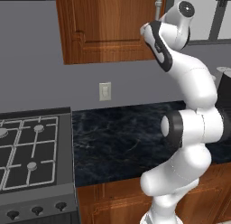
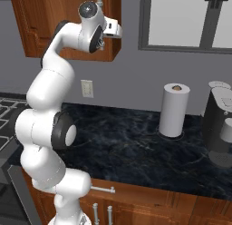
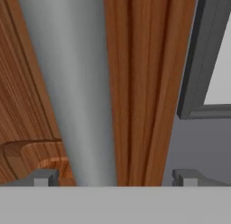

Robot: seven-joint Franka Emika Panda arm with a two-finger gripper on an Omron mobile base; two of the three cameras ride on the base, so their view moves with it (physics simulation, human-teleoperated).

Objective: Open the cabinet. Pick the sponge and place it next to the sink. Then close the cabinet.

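A dark marbled table (image 1: 126,142) runs across the kitchen below a grey wall (image 1: 31,51); wood fronts (image 2: 149,206) with short silver handles sit under its edge. In the left base view a gas stove (image 1: 31,151) lies at 9 o'clock of the table, and a white wall outlet (image 1: 104,91) sits on the wall above the table; in the right base view a paper towel roll (image 2: 174,110) stands upright at 3 o'clock of the arm, a dark coffee machine (image 2: 219,129) just beyond it, and a grey-framed window (image 2: 186,20) fills the wall at 1 o'clock.

The cabinet (image 1: 108,26) hangs on the wall above the table, its raised-panel door shut and facing the room; its silver bar handle (image 3: 74,92) runs vertically along the door edge nearest the window, so its long axis is upright, though it appears slightly tilted in the hand view.

The end effector (image 3: 115,178) is raised to the cabinet's lower corner at the handle side, jaws spread wide and gripping nothing; in the hand view the handle rises between the two finger tips (image 3: 43,178), nearer the 9 o'clock one, with the door's wood behind it and the window frame (image 3: 191,60) at 3 o'clock.
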